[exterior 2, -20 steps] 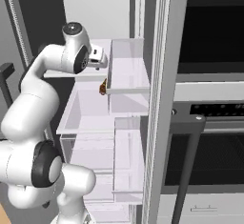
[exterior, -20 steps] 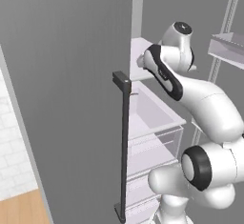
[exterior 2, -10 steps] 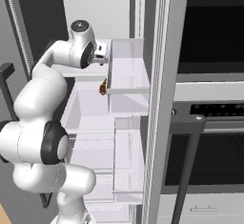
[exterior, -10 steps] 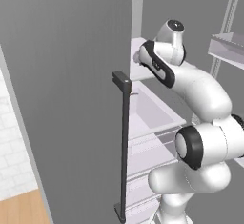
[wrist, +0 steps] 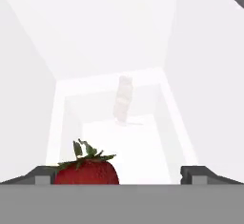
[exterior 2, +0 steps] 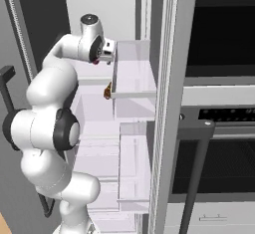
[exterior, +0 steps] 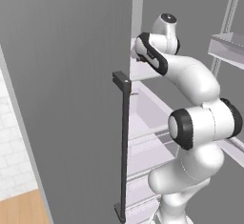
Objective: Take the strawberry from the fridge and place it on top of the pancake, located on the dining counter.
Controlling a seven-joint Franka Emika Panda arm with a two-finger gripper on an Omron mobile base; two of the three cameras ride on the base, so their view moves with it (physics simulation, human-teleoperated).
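Observation:
The strawberry (wrist: 86,171), red with green leaves, lies on a white shelf inside the fridge (exterior: 66,99). In the hand view it sits low and close, between my two fingertips and nearer the left fingertip (wrist: 44,176). My gripper (wrist: 119,176) is open, with its jaws wide around the fruit and not touching it. From the right base view, my hand (exterior 2: 105,52) reaches in at the upper shelf. The pancake and the dining counter are out of view.
The open grey fridge door with its dark bar handle (exterior: 124,142) stands left of the arm. Clear door bins (exterior 2: 132,73) hang on the right, with a brown-orange bottle (exterior 2: 107,92) behind them. In the hand view this bottle shows pale through the shelf. The black wall oven (exterior 2: 219,29) is at right.
The arm has stretched further into the fridge toward the upper shelf. The jaws have stayed open.

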